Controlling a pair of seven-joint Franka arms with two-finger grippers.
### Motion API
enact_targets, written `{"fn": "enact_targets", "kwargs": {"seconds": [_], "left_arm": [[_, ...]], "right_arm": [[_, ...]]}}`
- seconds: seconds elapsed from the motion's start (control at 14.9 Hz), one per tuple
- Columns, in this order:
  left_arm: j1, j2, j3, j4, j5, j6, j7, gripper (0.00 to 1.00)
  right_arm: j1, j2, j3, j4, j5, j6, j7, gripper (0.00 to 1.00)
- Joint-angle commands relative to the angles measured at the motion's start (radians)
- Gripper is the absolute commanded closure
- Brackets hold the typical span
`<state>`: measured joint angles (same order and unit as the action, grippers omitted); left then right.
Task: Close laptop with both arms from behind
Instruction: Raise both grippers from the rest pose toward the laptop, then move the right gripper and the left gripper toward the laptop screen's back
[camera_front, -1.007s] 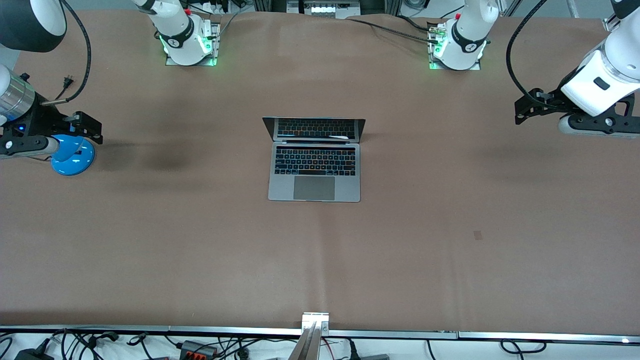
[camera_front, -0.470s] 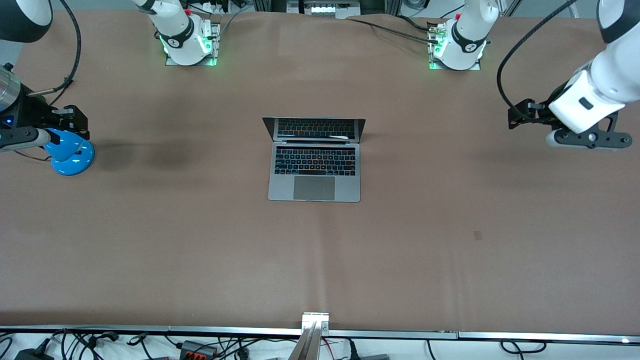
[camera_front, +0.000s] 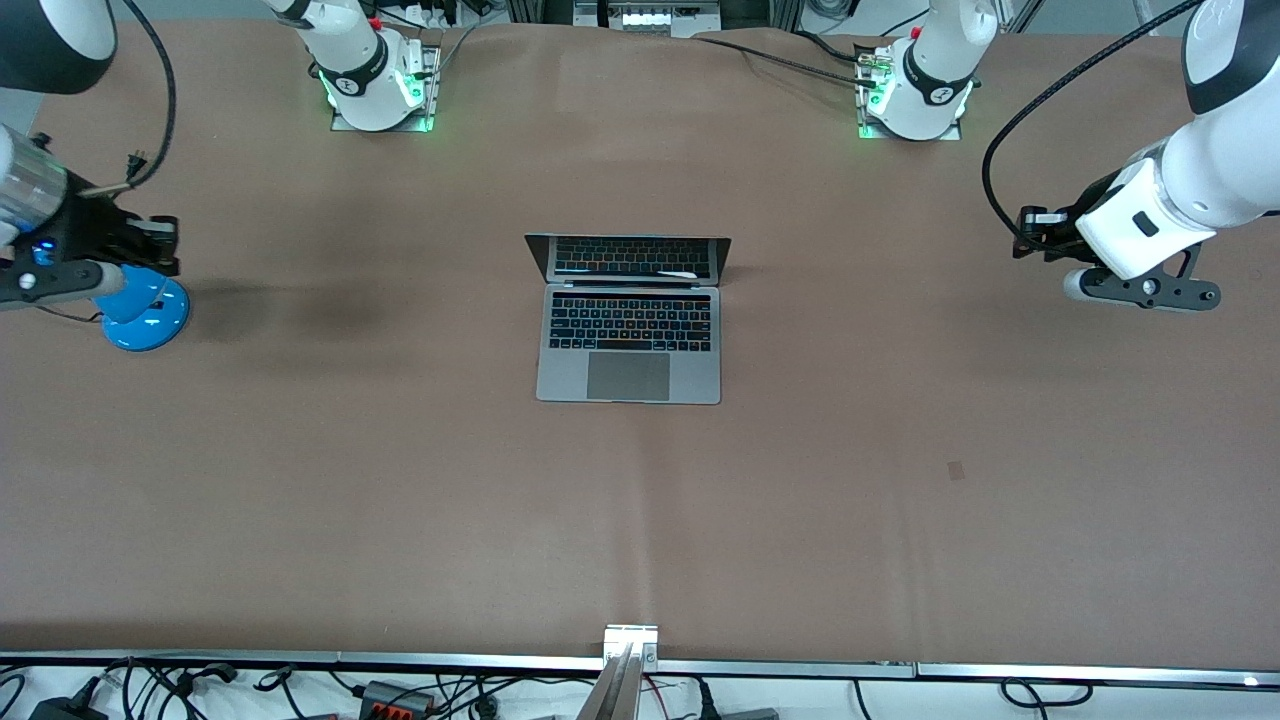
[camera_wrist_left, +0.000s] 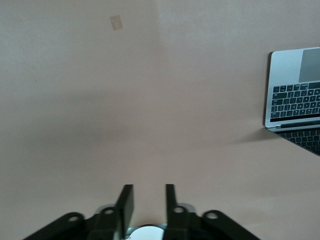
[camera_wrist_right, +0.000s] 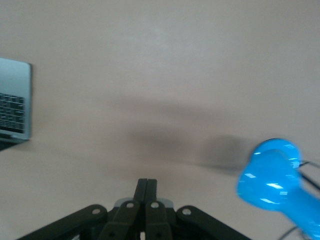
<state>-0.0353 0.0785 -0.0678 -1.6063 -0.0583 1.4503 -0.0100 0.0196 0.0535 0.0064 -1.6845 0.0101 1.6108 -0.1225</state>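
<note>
You have nothing done yet: going from the right arm's end, the right gripper (camera_front: 165, 245) hangs over a blue object (camera_front: 145, 310), the laptop (camera_front: 630, 320) sits open mid-table with its lid upright, and the left gripper (camera_front: 1030, 232) hangs over bare table (camera_front: 900, 500) at the left arm's end, so both approaches and the lid push are, by my reading, all left. The front view hides the fingers from you, but the 2 wrist views settle it: the right fingers (camera_wrist_right: 146, 192) are pressed together, holding nothing, while the left fingers (camera_wrist_left: 126, 202) stand apart, also empty.
</note>
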Motion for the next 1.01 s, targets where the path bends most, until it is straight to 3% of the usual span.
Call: {"fn": "enact_targets", "kwargs": {"seconds": [0.0, 0.2, 0.47, 0.6, 0.74, 0.94], "left_arm": [[-0.012, 0.003, -0.007, 0.002, -0.022, -0.056, 0.027, 0.99], [-0.021, 0.001, -0.056, -0.001, -0.043, -0.082, 0.012, 0.99], [-0.021, -0.008, -0.064, -0.072, -0.185, -0.07, -0.019, 0.99], [-0.02, -0.048, -0.105, -0.154, -0.276, -0.029, -0.099, 0.99], [-0.02, -0.124, -0.166, -0.281, -0.293, 0.085, -0.146, 0.99], [-0.018, -0.151, -0.263, -0.363, -0.345, 0.174, -0.212, 0.99]], "right_arm": [[0.038, -0.004, 0.003, -0.061, 0.071, 0.001, 0.107, 1.0], [0.094, -0.004, 0.003, -0.11, 0.123, 0.011, 0.216, 1.0], [0.102, -0.023, 0.003, -0.222, 0.232, 0.026, 0.233, 1.0], [0.121, -0.043, 0.003, -0.271, 0.257, 0.041, 0.273, 1.0], [0.154, -0.064, 0.003, -0.34, 0.312, 0.084, 0.322, 1.0], [0.19, -0.144, 0.003, -0.522, 0.412, 0.214, 0.331, 1.0]]}}
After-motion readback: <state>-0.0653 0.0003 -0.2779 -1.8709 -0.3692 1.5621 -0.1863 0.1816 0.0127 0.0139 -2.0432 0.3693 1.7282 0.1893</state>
